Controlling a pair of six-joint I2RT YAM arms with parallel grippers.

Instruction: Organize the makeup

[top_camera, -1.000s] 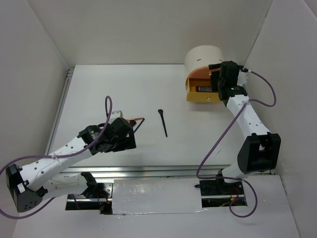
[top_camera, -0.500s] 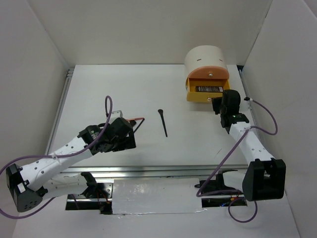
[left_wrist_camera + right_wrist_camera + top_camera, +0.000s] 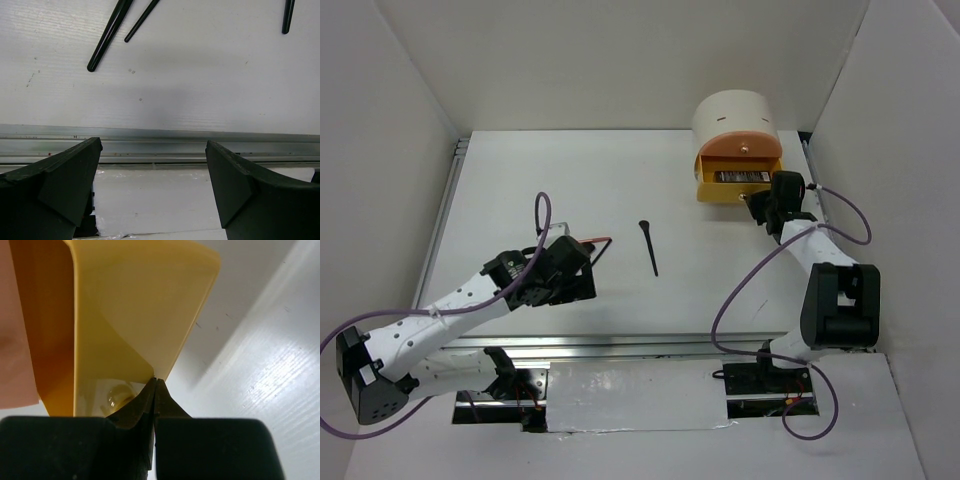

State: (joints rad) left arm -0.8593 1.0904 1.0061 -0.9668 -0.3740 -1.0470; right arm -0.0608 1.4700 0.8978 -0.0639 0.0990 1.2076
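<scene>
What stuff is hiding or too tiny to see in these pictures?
- Top view: the left gripper covers part of the makeup; a coral-pink stick pokes out.
- Left wrist view: three black sticks run off the top edge.
- Right wrist view: the shut right gripper hides part of the knob on the yellow drawer.
- Top view: the dark grey tube is too small to read.

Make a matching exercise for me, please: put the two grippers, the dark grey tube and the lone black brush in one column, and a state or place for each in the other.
1. left gripper
2. right gripper
3. dark grey tube
4. lone black brush

A. lying in the middle of the table
B. shut, tips at the front of the yellow drawer
C. inside the open drawer
D. open, holding nothing

Pairs: 1-D, 2-B, 3-C, 4-A
</scene>
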